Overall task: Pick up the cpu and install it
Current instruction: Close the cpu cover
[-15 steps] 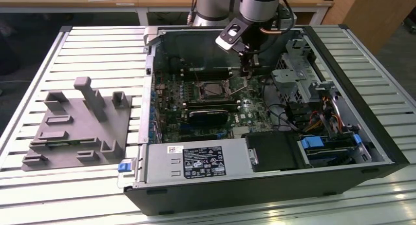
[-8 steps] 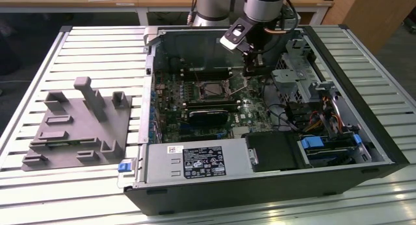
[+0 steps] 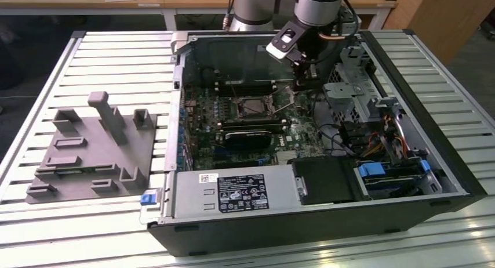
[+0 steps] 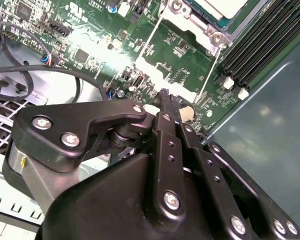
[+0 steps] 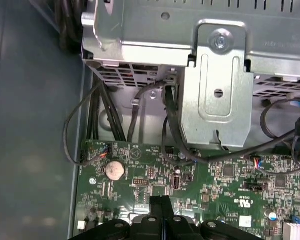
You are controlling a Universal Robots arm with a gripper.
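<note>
While the gripper hangs low inside the open case on the slatted table, its two black fingers are pressed flat together with nothing between them, as both wrist views show. Their tips hover just above the green motherboard, near its edge by the metal drive cage and close to a coin cell. In the second wrist view the cpu lies in the socket, pale top up, with thin wire levers running beside it and black memory slots alongside. The gripper is apart from the cpu, touching neither it nor the socket. In the exterior view the socket sits mid-board, and the gripper stands beyond it toward the exterior view's right. Black cables run down from the cage to the board. A grey holder block rests on the table beside the case, at the exterior view's left.
</note>
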